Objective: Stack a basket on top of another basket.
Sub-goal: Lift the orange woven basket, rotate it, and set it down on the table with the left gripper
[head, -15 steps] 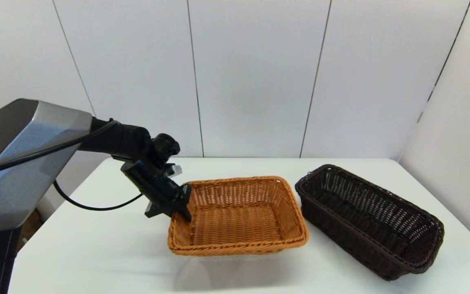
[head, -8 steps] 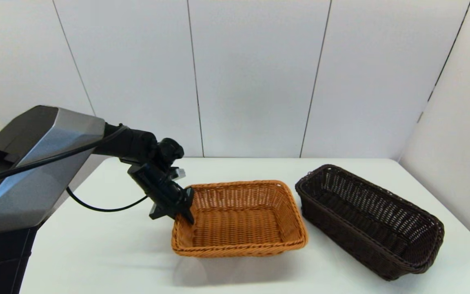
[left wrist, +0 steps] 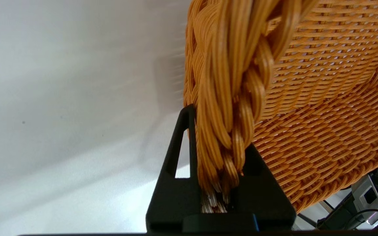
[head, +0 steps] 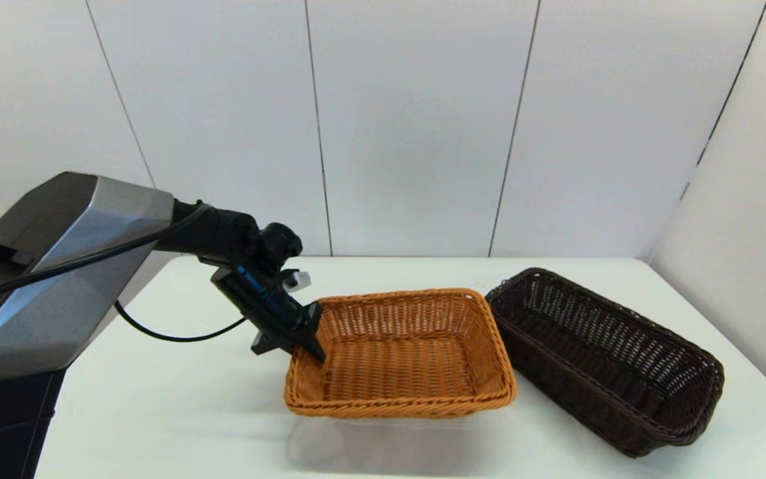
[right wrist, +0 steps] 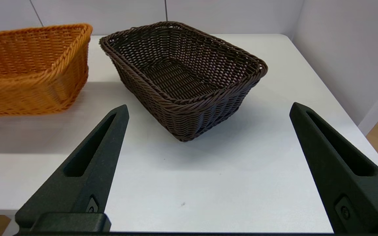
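The right hand (right wrist: 208,164) hangs low at the near edge of the white surface (head: 177,412), its fingers spread wide and holding nothing. Farther in, the left hand (head: 303,336) pinches the braided left rim of the orange-tan basket (head: 399,352), which rests on the surface. The dark brown basket (head: 606,359) sits just beside it on the right, barely apart.

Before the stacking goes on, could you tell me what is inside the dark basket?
Nothing: the dark basket shows only its bare woven floor. The part of the floor behind its near wall is hidden.
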### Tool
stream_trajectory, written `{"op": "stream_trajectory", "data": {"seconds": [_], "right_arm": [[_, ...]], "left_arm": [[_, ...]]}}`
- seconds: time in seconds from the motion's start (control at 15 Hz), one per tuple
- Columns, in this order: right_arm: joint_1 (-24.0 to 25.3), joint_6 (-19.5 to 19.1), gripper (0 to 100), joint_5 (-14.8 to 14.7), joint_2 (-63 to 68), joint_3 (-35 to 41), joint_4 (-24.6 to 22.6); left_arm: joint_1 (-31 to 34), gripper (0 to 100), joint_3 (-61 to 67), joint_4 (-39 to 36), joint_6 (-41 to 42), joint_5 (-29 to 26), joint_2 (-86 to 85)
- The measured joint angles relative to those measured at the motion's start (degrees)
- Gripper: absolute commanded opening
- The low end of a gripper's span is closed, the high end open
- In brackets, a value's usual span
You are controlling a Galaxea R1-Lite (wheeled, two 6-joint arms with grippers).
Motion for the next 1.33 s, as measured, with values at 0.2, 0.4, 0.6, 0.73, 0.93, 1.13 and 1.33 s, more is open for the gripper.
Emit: {"op": "stream_trajectory", "data": {"seconds": [0.2, 0.4, 0.6, 0.73, 0.93, 1.13, 1.33], "right_arm": [[0.0, 0.0, 100, 0.0, 0.0, 0.0, 0.0], [0.0, 0.0, 100, 0.0, 0.0, 0.0, 0.0], [0.0, 0.0, 100, 0.0, 0.0, 0.0, 0.0], [0.0, 0.0, 100, 0.0, 0.0, 0.0, 0.0], [0.0, 0.0, 100, 0.0, 0.0, 0.0, 0.0], [0.0, 0.0, 100, 0.0, 0.0, 0.0, 0.0], [0.0, 0.0, 100, 0.0, 0.0, 0.0, 0.0]], "left_arm": [[0.0, 0, -0.7, 0.0, 0.0, 0.4, 0.4], [0.0, 0, -1.5, 0.1, 0.0, 0.8, 0.5], [0.0, 0, -1.7, 0.1, 0.0, 3.9, 0.6], [-0.1, 0, -2.1, 1.2, 0.0, 5.2, 0.8], [-0.1, 0, -5.3, 5.3, 0.0, 5.3, 1.1], [-0.4, 0, -8.6, 7.7, -0.2, 5.3, 1.6], [-0.8, 0, -10.5, 9.0, -0.5, 5.2, 2.9]]}}
